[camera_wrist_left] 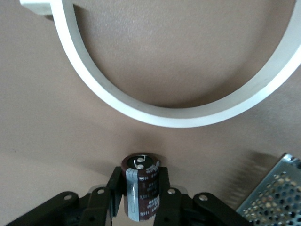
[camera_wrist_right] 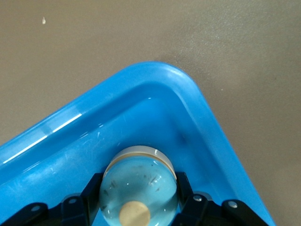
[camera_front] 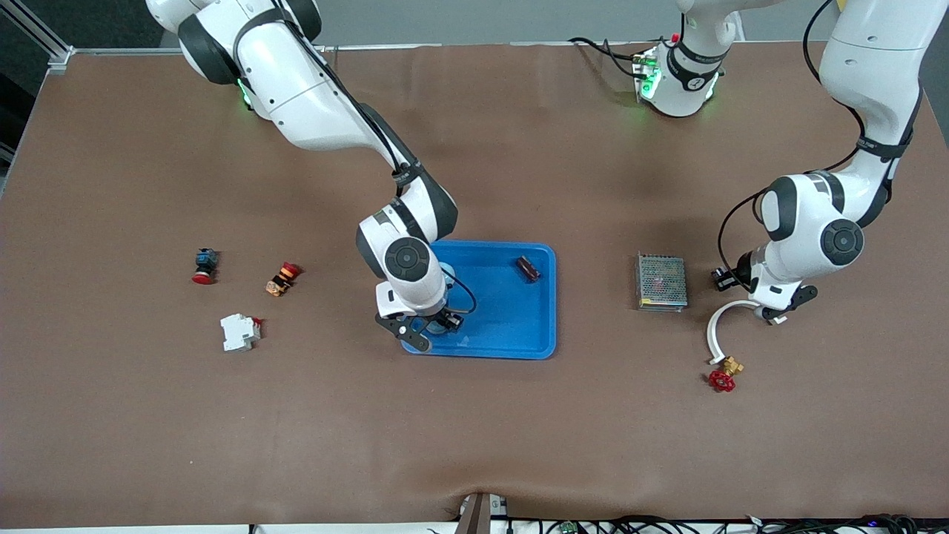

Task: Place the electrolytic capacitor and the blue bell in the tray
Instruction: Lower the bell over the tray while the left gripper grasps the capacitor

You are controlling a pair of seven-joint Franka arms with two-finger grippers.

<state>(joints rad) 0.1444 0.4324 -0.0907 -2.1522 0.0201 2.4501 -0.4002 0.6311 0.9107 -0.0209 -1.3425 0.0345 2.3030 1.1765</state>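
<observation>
Front view: right gripper (camera_front: 428,324) low over blue tray (camera_front: 511,330), at corner nearest camera toward right arm's end; held item mostly hidden by wrist. Small dark part (camera_front: 528,268) lying in tray. Left gripper (camera_front: 764,311) down beside white curved strip (camera_front: 718,326), near grey mesh box (camera_front: 660,282); fingertips hidden. Left wrist view: jaws pinching electrolytic capacitor (camera_wrist_left: 140,186) lying on its side, whole body in view. Right wrist view: jaws clamped on blue bell (camera_wrist_right: 138,186) inside tray corner.
</observation>
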